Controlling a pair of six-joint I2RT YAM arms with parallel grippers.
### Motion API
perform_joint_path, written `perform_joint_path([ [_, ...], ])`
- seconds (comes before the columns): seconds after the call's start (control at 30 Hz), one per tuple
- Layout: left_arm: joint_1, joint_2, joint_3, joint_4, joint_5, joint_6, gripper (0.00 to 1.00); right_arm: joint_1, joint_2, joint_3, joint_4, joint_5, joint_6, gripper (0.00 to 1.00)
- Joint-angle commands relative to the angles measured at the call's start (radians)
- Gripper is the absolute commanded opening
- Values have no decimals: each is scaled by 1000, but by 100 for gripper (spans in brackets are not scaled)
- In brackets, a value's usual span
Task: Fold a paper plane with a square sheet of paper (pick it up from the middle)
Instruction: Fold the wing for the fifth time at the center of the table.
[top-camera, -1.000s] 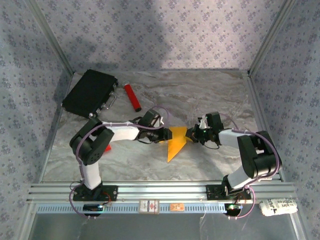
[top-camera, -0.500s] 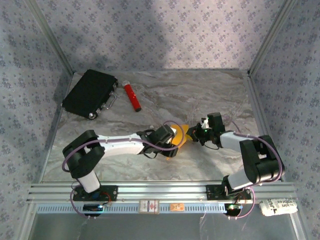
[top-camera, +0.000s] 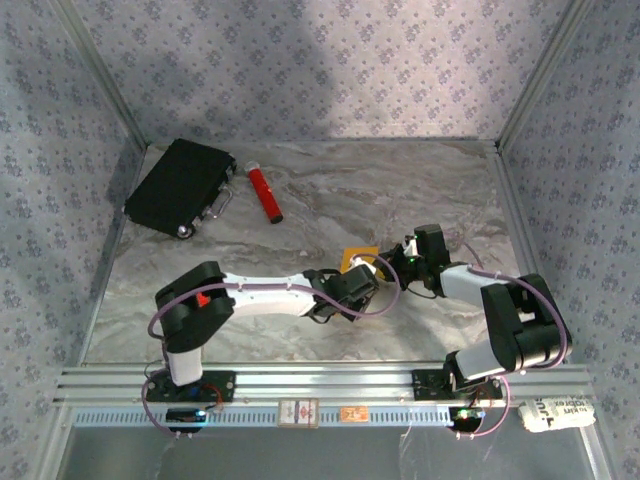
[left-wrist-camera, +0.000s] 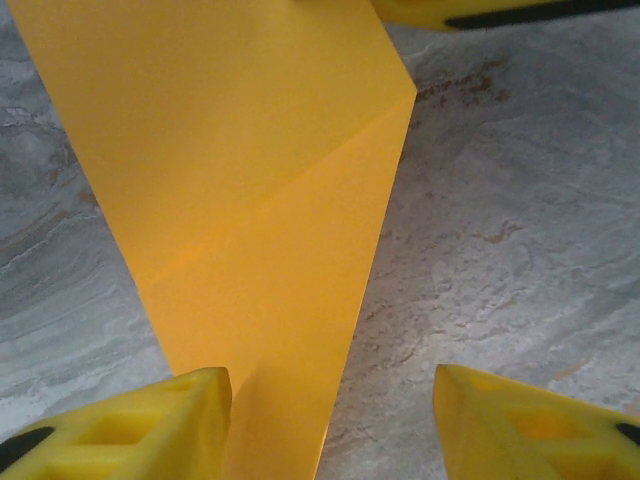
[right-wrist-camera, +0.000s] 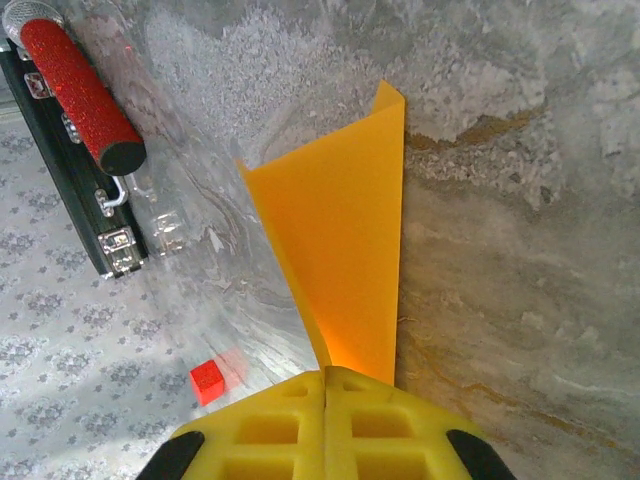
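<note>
Creased square sheet of paper (right-wrist-camera: 345, 240) near centre of table (top-camera: 400, 190), one end clamped in closed right gripper (right-wrist-camera: 326, 385); other, narrower end betw. spread-apart fingers of left gripper (left-wrist-camera: 330, 412), close beside one finger, clear of other

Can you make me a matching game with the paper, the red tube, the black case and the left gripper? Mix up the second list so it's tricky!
Things:
1. paper
2. red tube
3. black case
4. left gripper

Clues:
A. open, fingers wide apart
B. in the far left corner of the table
C. pinched in the shut right gripper
D. lying just to the right of the black case

Pairs: 1-C, 2-D, 3-B, 4-A.
</note>
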Motion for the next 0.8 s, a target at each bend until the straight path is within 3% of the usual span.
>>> perform_joint_path([
  [0.0, -12, 40, 51, -86, -86, 20, 52, 6, -30, -15, -1, 16, 23, 6],
  [0.5, -37, 79, 68, -119, -167, 8, 30, 7, -48, -23, -4, 25, 29, 7],
  [0.77, -38, 85, 68, -128, -182, 8, 28, 7, -49, -27, -4, 27, 27, 7],
])
